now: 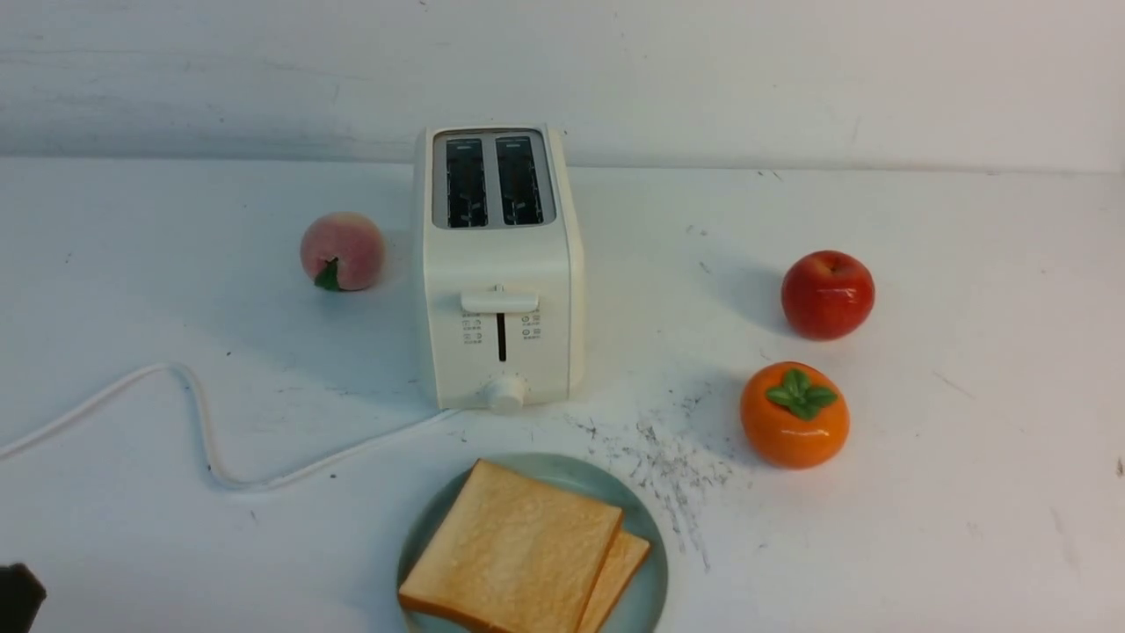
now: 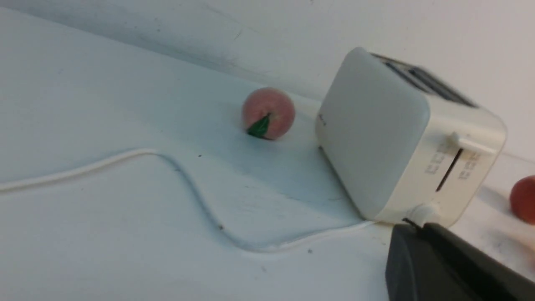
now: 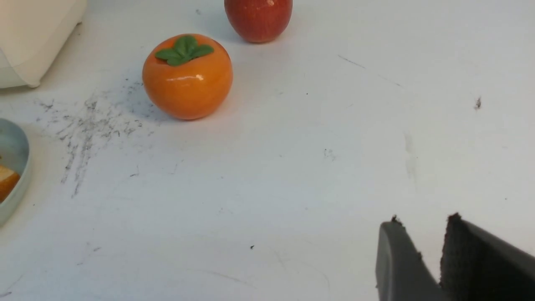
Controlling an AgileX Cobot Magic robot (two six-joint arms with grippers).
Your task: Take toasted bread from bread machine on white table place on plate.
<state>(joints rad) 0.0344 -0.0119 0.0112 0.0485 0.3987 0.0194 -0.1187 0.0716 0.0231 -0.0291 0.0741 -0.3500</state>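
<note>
Presently, items as they lie:

Toasted bread (image 1: 514, 554): two square slices, golden faces and browner crusts, stacked flat and slightly fanned on the plate, the lower one peeking out at the right.
Plate (image 1: 646, 598): pale blue-green, near centre of the worktop (image 1: 967, 440), just in front of the bread machine.
Bread machine (image 1: 499, 264): cream two-slot toaster, centre; both slots look empty, lever up, cord (image 1: 202, 431) trailing left.
Task standing: judged complete or nearly so; no slice is left in the slots.
Handling, bread: judged light, dry and fairly stiff, but crumbly and easily dented; best pinched lightly across the thickness at a crust edge, not the soft centre.
Left gripper (image 2: 411, 228): dark jaws pressed together, holding nothing, near left, well above the worktop.
Right gripper (image 3: 420, 234): jaws a narrow gap apart, nothing between them, over bare worktop to the right, well apart from the plate.
Bystanders: peach (image 1: 342, 251) left of the toaster; red apple (image 1: 827, 294) and persimmon (image 1: 794, 414) to the right.
</note>
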